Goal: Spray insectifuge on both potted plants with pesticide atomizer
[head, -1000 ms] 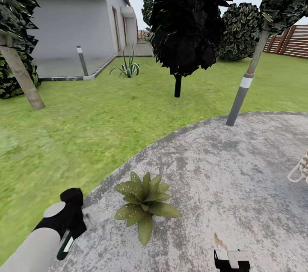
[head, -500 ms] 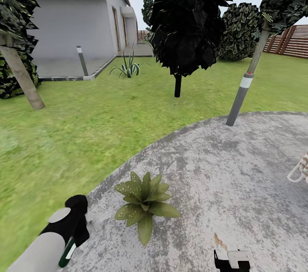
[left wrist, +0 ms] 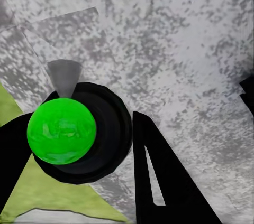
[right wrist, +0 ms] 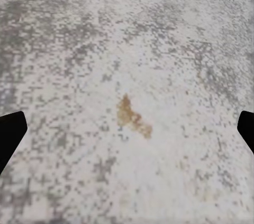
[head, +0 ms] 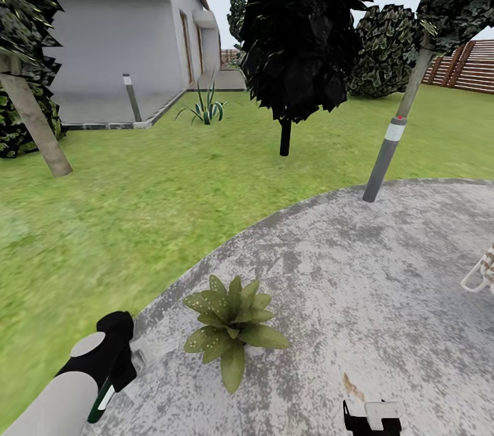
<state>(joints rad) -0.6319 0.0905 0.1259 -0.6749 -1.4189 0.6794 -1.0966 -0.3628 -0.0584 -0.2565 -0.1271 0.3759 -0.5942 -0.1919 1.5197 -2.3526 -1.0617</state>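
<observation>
The pesticide atomizer (head: 103, 398) sits at the lower left of the head view, a dark green bottle with a white label band, its whitish trigger head pointing toward the middle of the frame. The left gripper (head: 113, 360) holds it, black fingers pinched around the bottle at the end of a pale forearm. In the left wrist view the atomizer (left wrist: 62, 130) appears end-on as a bright green dome inside a dark ring, with a black finger (left wrist: 159, 176) just beside it.

To the right of the nozzle, low in the centre of the head view, one potted plant (head: 233, 326) spreads a rosette of broad pointed leaves on the grey patio (head: 357, 264); pale specks of insectifuge (head: 200, 338) dot its left-hand leaves.

The right gripper (head: 374, 419) shows at the bottom edge right of centre; in the right wrist view its fingers (right wrist: 10, 131) stand spread wide over bare paving with a brown stain (right wrist: 132, 115).

Beyond the patio lie the lawn (head: 137, 203), a grey bollard lamp (head: 384, 155), a dark tree (head: 302, 31), a white house (head: 123, 25) at upper left and a wooden fence (head: 473, 66) at upper right.
</observation>
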